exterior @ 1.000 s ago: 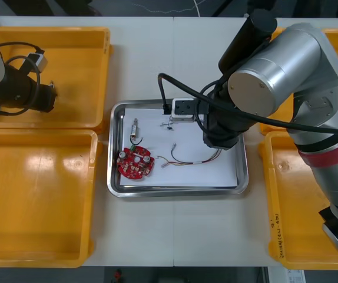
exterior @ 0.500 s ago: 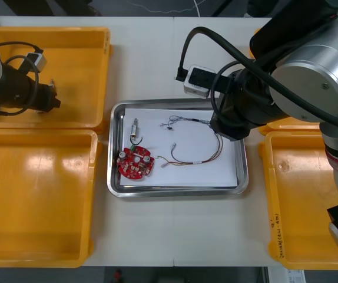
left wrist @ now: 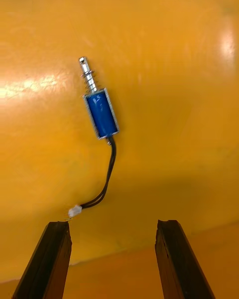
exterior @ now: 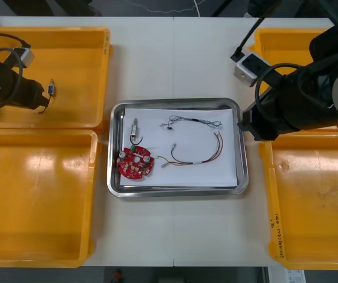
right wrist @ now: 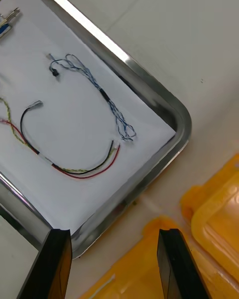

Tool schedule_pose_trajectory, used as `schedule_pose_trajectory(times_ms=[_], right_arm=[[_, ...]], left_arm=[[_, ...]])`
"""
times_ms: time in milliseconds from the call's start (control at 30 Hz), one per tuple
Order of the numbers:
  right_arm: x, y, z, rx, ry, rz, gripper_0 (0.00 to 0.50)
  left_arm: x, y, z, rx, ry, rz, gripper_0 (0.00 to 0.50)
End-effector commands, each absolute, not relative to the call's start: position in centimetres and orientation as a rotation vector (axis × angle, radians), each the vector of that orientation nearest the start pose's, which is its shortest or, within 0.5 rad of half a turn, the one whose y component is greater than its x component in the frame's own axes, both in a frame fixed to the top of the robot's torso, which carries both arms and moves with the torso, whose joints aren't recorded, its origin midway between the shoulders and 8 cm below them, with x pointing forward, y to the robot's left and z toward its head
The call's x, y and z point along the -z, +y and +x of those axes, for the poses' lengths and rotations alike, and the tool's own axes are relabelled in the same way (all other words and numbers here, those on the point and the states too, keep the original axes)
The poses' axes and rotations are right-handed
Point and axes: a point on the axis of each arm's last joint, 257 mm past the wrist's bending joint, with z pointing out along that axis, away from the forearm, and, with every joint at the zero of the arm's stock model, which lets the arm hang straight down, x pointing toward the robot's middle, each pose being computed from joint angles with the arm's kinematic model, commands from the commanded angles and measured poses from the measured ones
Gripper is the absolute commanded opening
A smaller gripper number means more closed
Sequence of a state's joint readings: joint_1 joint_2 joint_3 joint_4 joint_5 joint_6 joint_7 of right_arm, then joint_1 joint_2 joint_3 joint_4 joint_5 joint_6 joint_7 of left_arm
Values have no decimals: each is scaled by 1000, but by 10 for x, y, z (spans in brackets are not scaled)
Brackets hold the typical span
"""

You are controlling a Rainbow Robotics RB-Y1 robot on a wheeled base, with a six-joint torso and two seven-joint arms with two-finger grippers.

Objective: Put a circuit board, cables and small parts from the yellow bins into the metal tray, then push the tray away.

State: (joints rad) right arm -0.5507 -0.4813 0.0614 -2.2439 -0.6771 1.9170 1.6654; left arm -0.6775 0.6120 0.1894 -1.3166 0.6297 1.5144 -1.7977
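Small-parts step: my left end effector (left wrist: 112, 224), spread, hangs over the blue small metal part (left wrist: 101, 113) in the yellow bin (exterior: 80, 65) left of the metal tray (exterior: 175, 191), my right end effector (right wrist: 114, 231) spread and empty beside its right rim; I've just released the part into the bin.

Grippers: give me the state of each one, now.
Left gripper: open, empty, above a small metal part in a yellow bin.
Right gripper: open, empty, at the metal tray's rim.
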Motion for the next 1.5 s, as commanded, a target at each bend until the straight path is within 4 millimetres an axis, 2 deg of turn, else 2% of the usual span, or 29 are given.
schedule_pose_trajectory(times_ms=[33, 167, 367, 567, 733, 933, 1100, 1167, 1200, 1367, 1500], right_arm=[[99, -200, 431, 34, 2301, -742, 500], [96, -225, 426, 43, 2317, -643, 500], [103, -279, 413, 51, 2380, -480, 500], [112, -319, 402, 67, 2422, -314, 500], [124, -341, 390, 60, 2465, -181, 500], [138, -349, 375, -35, 2530, -24, 500], [150, -361, 371, -136, 2601, 124, 500], [151, -361, 371, -140, 2604, 127, 500], [152, -375, 371, -110, 2619, 143, 500], [145, -392, 371, -35, 2619, 145, 500], [150, -403, 371, -16, 2634, 178, 500]], left_arm=[[126, 388, 575, -27, 2489, 195, 500], [121, 381, 573, -15, 2516, 149, 500], [110, 372, 573, 23, 2532, 57, 500], [113, 368, 579, 44, 2538, -42, 500], [117, 366, 588, 95, 2561, -134, 500], [124, 368, 600, 103, 2555, -172, 500], [136, 368, 615, 62, 2540, -167, 500], [137, 367, 616, 63, 2542, -166, 500], [142, 365, 620, 70, 2538, -161, 500], [149, 360, 624, 54, 2532, -145, 500], [157, 353, 632, 68, 2513, -142, 500]])
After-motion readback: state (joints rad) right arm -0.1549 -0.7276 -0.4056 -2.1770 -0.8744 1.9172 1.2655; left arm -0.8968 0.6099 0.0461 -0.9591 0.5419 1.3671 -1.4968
